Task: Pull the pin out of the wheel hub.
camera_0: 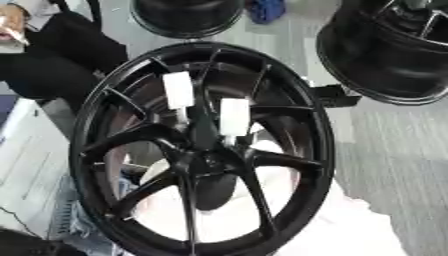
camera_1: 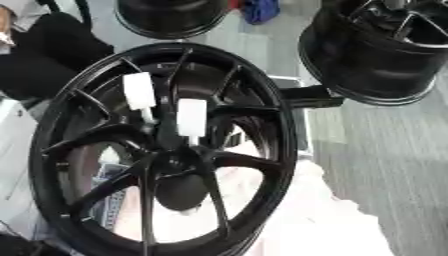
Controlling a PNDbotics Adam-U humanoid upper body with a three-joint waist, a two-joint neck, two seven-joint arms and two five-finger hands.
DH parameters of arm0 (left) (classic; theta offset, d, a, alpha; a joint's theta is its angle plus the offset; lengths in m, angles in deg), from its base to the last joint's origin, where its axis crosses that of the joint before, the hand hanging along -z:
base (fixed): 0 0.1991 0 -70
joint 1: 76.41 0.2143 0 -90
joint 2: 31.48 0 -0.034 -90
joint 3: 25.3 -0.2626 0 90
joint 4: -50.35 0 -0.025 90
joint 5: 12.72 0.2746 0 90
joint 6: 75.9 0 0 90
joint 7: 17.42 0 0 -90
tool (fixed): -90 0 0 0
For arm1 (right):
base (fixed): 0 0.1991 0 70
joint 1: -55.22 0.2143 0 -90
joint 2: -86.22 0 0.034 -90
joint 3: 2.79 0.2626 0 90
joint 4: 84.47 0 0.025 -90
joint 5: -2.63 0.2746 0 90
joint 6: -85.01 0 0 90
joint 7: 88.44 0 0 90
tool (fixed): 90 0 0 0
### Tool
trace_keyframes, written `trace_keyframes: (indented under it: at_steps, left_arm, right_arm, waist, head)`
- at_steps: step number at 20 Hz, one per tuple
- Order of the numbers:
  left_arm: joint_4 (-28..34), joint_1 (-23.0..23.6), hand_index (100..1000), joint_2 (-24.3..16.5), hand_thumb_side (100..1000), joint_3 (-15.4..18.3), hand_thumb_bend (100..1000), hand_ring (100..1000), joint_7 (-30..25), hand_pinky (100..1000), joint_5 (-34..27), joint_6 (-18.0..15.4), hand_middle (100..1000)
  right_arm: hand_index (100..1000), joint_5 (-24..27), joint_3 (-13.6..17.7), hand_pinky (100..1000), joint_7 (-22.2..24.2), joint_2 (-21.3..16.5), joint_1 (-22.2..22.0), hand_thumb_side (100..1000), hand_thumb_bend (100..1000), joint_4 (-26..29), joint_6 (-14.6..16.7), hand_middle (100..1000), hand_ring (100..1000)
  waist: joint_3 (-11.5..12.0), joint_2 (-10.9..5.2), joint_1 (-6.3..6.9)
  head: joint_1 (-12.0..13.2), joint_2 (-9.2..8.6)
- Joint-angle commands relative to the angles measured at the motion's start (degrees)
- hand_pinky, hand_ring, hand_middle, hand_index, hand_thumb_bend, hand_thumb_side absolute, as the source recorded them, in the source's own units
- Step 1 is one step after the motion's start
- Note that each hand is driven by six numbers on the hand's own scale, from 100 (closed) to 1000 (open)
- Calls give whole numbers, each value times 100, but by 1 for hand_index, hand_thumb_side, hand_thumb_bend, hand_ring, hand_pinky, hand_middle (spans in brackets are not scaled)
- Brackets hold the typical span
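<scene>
A large black spoked wheel [camera_0: 203, 150] fills the middle of both views and is tilted toward me. Two white block-shaped pins stand out of its hub [camera_0: 203, 161]. One pin [camera_0: 178, 90] is up and to the left, the other pin [camera_0: 234, 116] sits lower and to the right, close above the hub's centre. Each pin has a thin stem running down toward the hub. Neither of my hands shows in either view, and nothing touches the pins.
White cloth [camera_0: 350, 225] lies under and behind the wheel. A second black wheel [camera_1: 376, 55] stands at the upper right and a third [camera_0: 186, 17] at the top. A blue object [camera_0: 265, 10] lies between them. A dark shape [camera_0: 26, 245] fills the lower left corner.
</scene>
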Motion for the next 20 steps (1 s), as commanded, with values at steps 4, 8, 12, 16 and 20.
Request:
trace_keyframes:
  at_steps: [4, 8, 12, 16, 20]
  left_arm:
    - [95, -116, 673, -174, 316, -17, 258, 507, -24, 603, 44, -23, 505]
    - [95, -127, 673, -175, 315, -18, 258, 507, -27, 604, 47, -24, 505]
    - [95, -141, 673, -184, 314, -14, 258, 508, -22, 604, 47, -31, 505]
    - [95, -152, 673, -186, 314, -12, 258, 508, -18, 605, 44, -34, 506]
    - [95, -158, 673, -186, 313, -15, 259, 509, -20, 605, 42, -34, 506]
  right_arm:
    - [743, -245, 108, 665, -224, -456, 146, 470, 100, 39, -621, 590, 710]
    - [742, -278, 110, 664, -163, -454, 174, 470, 100, 39, -616, 590, 709]
    - [742, -286, 113, 664, -166, -438, 174, 470, 100, 39, -602, 590, 709]
    - [741, -297, 121, 663, -180, -419, 168, 470, 100, 39, -594, 589, 709]
    - [741, -296, 119, 665, -189, -410, 157, 470, 100, 39, -589, 589, 709]
  waist:
    - [7, -43, 6]
    - [6, -36, 5]
    - [-11, -44, 10]
    - [-24, -54, 15]
    - [-25, -56, 17]
  head:
    - [9, -98]
    - [31, -122]
    - [57, -183]
    - [65, -258]
    - [67, -301]
